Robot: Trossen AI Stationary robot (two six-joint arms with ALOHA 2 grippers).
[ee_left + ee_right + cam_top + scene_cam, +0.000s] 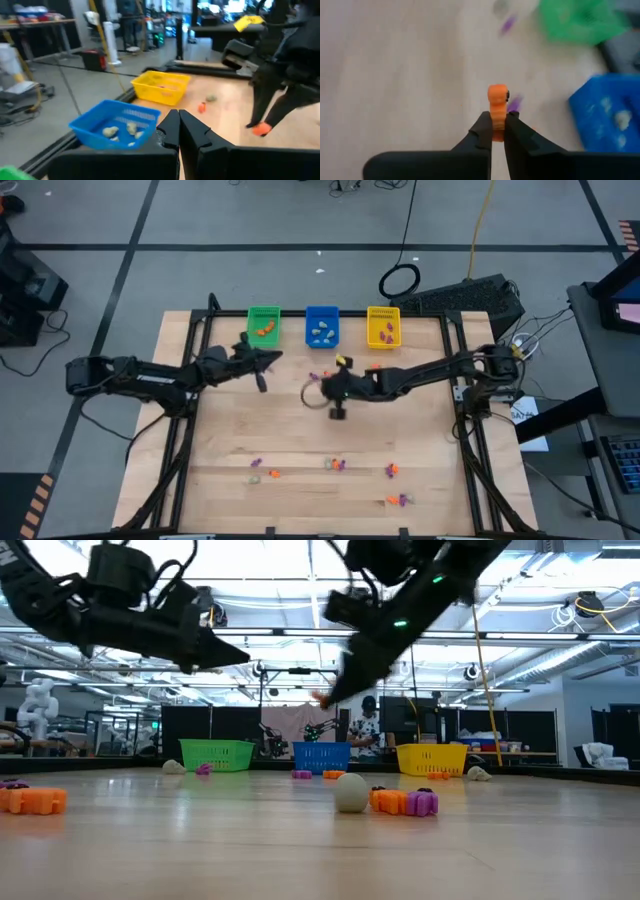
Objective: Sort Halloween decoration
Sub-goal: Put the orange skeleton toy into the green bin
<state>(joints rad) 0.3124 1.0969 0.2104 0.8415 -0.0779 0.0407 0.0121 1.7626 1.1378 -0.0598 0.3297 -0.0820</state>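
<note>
An orange trinket [497,104] sits pinched between the two fingers of my right claw [494,131], which has closed down on it so that its upper half pokes out past the tips. I hold it above the middle of the table [300,442], short of the row of bins. A small purple piece [514,103] lies on the wood just behind it.

More trinkets [335,465] in orange and purple are scattered along the near part of the table, with a pale round one [351,793] among them. Others lie inside the bins at the far edge: orange ones in the green bin [264,326], pale ones in the blue bin [322,326], and purple ones in the yellow bin [383,327].

My left claw [178,131] is shut tight with nothing in it, hanging over the table near the green bin.
</note>
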